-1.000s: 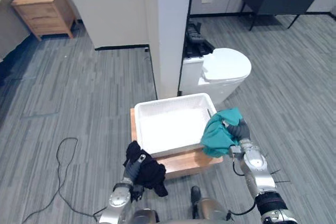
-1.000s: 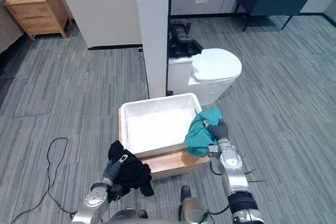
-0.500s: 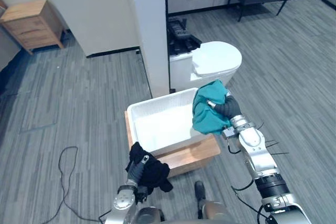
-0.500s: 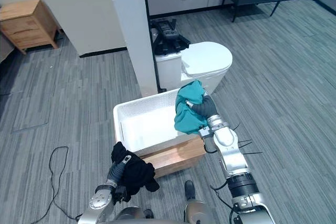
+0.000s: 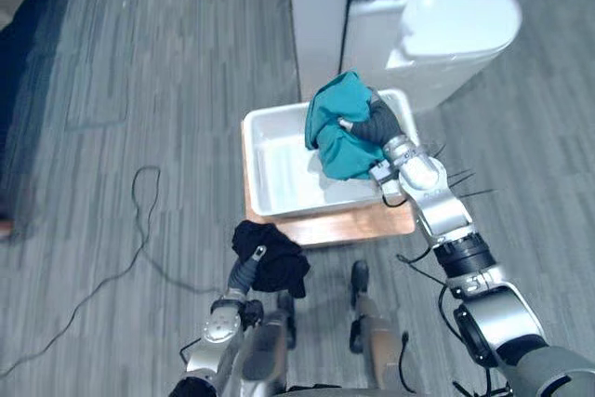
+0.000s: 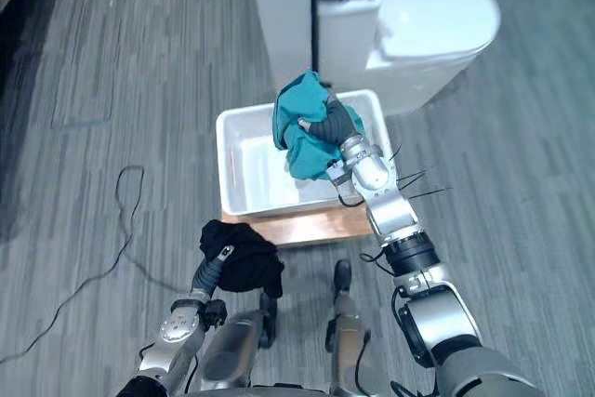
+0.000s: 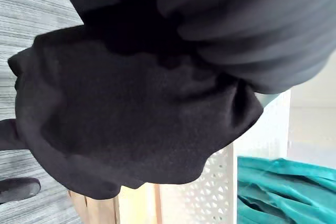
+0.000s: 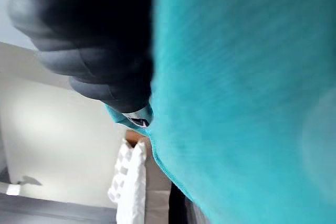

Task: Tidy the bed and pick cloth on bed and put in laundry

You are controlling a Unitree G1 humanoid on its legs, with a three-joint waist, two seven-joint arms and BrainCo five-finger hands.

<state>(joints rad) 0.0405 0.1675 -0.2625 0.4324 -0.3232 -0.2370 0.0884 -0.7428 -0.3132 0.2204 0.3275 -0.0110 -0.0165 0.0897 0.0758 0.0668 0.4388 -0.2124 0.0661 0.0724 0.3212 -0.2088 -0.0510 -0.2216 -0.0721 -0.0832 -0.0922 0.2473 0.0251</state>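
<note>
A white laundry basket point(image 5: 271, 177) stands on a low wooden stand point(image 5: 325, 226) on the floor. My right hand point(image 5: 376, 123) is shut on a teal cloth point(image 5: 336, 138) and holds it bunched above the basket's right half. The same teal cloth point(image 8: 247, 77) hangs over the right hand's cover in its wrist view. My left hand point(image 5: 244, 270) is shut on a black cloth point(image 5: 270, 255) held low in front of the stand's near left corner. This black cloth point(image 7: 131, 129) drapes past the hand in the left wrist view, with the basket wall point(image 7: 210, 192) beyond it.
A white toilet stands just behind the basket, beside a white pillar point(image 5: 316, 6). Grey plank flooring point(image 5: 139, 90) stretches to the left and right of the stand.
The camera has tilted down and shifted. My right hand has carried the teal cloth from the basket's right rim to above its inside. The left hand still holds the black cloth low.
</note>
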